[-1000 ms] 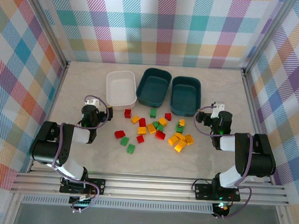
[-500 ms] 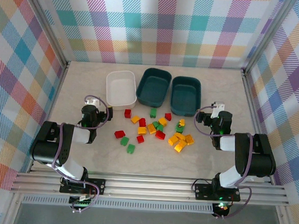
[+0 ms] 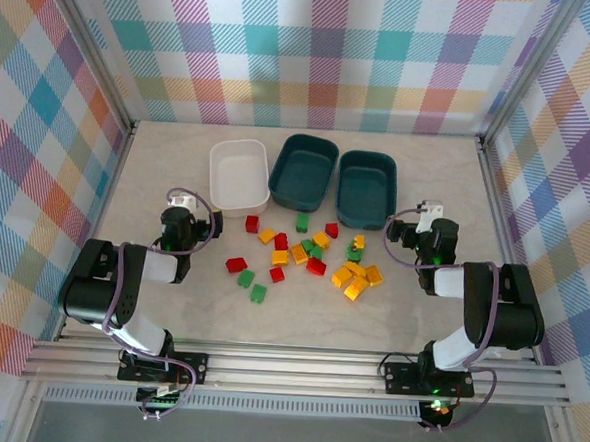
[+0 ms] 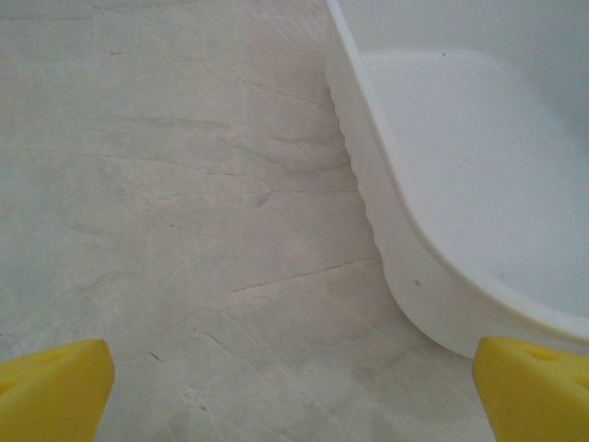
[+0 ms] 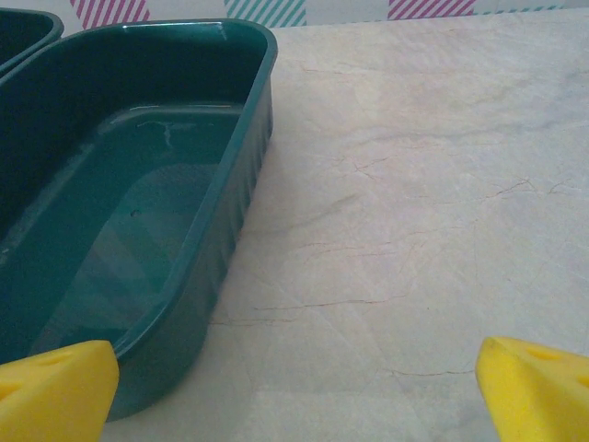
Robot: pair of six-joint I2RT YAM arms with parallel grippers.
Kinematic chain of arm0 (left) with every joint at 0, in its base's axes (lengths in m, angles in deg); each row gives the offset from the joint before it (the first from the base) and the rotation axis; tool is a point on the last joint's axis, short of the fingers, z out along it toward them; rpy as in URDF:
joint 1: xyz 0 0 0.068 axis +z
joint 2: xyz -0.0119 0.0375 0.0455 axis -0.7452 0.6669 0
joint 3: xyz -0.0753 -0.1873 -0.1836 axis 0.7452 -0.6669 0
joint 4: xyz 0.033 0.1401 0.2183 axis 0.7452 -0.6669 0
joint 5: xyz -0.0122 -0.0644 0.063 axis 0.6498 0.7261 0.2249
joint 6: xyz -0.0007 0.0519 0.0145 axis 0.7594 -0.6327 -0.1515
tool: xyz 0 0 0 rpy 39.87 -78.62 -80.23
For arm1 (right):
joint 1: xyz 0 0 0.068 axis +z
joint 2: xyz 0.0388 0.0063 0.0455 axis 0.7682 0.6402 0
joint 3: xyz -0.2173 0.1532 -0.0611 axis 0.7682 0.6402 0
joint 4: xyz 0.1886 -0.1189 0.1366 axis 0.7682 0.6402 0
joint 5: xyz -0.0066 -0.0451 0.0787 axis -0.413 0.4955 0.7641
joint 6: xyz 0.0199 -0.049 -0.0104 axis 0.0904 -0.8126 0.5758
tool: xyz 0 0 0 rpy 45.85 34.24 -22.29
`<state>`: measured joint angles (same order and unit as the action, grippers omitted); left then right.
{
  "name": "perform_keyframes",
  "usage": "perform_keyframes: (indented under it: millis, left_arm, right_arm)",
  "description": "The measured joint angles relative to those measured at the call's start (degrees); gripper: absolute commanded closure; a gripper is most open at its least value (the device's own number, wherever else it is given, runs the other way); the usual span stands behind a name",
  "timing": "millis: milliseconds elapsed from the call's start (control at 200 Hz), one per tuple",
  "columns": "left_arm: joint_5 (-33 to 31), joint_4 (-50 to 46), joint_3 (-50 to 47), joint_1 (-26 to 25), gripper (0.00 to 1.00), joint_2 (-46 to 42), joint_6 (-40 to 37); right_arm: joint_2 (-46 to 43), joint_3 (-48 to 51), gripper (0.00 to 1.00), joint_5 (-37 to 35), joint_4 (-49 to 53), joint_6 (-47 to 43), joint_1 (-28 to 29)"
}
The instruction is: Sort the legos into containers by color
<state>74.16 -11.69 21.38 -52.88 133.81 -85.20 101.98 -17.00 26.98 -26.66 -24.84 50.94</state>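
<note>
The legos (image 3: 299, 253) lie loose on the table (image 3: 164, 153), in a little heap in the middle, just in front of the tubs. Some are red, like the red brick (image 3: 236, 265) on the left side of the heap. Some are green, like the green brick (image 3: 258, 294) closest to the arms. Some are yellow-orange, like the bunch (image 3: 355, 283) on the right side. None of them is in a tub. The three tubs sit side by side behind the heap: the white tub (image 3: 240, 175) on the left, a dark teal tub (image 3: 304, 169) in the middle and another dark teal tub (image 3: 366, 188) on the right. The left gripper (image 3: 179, 214) waits low over the table, left of the heap and close to the near corner of the white tub. Its yellow fingertips (image 4: 51, 387) are spread wide apart with nothing between them. The right gripper (image 3: 430, 227) waits right of the heap, beside the right teal tub. Its yellow fingertips (image 5: 534, 387) are spread wide too and hold nothing. Bright checkered walls (image 3: 325, 53) stand around the table.
</note>
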Motion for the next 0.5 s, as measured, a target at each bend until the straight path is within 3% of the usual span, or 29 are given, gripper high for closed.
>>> perform_keyframes:
  millis: [240, 370, 500]
  left_arm:
    - [-0.57, -3.82, 0.72, -0.02, 0.00, -1.49, 0.02]
    - [-1.25, -18.05, 7.37, -0.13, 0.00, -10.99, 0.83]
    - [0.44, -28.76, 17.92, -0.13, 0.00, -25.00, 7.37]
  right_arm:
    - [-1.44, -0.20, 0.00, -2.32, 2.40, -0.20, 1.07]
    - [-12.15, -7.32, 0.00, -7.15, 21.22, -0.11, 4.24]
    - [-21.51, -26.49, 0.00, -10.23, 43.45, 6.10, 6.60]
